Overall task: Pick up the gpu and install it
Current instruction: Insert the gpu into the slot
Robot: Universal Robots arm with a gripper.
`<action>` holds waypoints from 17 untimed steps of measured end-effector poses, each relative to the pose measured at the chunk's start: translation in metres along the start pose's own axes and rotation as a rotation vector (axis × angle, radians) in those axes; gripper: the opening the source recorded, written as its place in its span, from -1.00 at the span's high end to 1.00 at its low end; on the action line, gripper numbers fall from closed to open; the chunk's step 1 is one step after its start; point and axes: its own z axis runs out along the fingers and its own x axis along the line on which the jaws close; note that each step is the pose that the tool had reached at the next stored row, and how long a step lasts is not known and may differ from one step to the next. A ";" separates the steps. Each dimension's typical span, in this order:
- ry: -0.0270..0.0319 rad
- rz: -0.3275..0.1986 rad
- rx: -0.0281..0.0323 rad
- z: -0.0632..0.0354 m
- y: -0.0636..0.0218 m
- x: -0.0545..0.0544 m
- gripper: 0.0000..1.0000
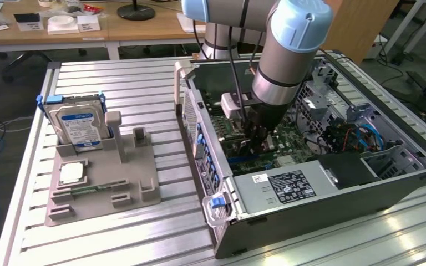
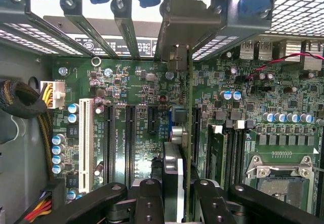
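The gpu [image 2: 189, 133] shows edge-on in the wrist view as a thin green card standing upright over the motherboard [image 2: 152, 87], beside a black slot [image 2: 196, 133]. Its pale metal bracket [image 2: 185, 16] reaches up to the rear slot openings of the case. My gripper [image 2: 179, 203] is shut on the card, with a black finger [image 2: 150, 203] on one side and another on the other side. In the exterior view the gripper [image 1: 261, 141] reaches down inside the open computer case [image 1: 390, 183], and the arm hides most of the card.
On the motherboard are a white slot [image 2: 85, 143], two black slots [image 2: 109, 143], memory sticks [image 2: 217, 153] and an empty CPU socket [image 2: 276, 176]. A power supply [image 1: 294, 185] fills the case's near end. A grey holder [image 1: 102, 183] on the exterior view's left carries a hard drive [image 1: 80, 124] and CPU chip [image 1: 72, 173].
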 end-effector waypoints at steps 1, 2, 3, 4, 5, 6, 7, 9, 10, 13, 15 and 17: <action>-0.0002 0.000 0.0001 -0.0006 0.0000 0.000 0.44; -0.0005 0.000 0.0002 -0.0006 -0.0001 0.000 0.44; -0.0004 0.000 0.0002 -0.0007 -0.0001 0.000 0.44; -0.0003 0.000 0.0001 -0.0007 -0.0001 0.000 0.44; -0.0003 0.000 0.0001 -0.0007 -0.0001 0.000 0.44; -0.0003 0.000 0.0001 -0.0007 -0.0001 0.000 0.44; -0.0002 0.000 0.0000 -0.0008 -0.0008 0.000 0.44; -0.0002 0.000 0.0000 -0.0007 -0.0014 0.000 0.44; -0.0002 0.000 0.0001 -0.0007 -0.0014 0.000 0.44; -0.0002 0.000 0.0001 -0.0003 -0.0014 0.000 0.44; -0.0005 0.000 0.0002 0.0001 -0.0015 0.000 0.44; -0.0002 0.000 0.0001 0.0003 -0.0014 0.000 0.44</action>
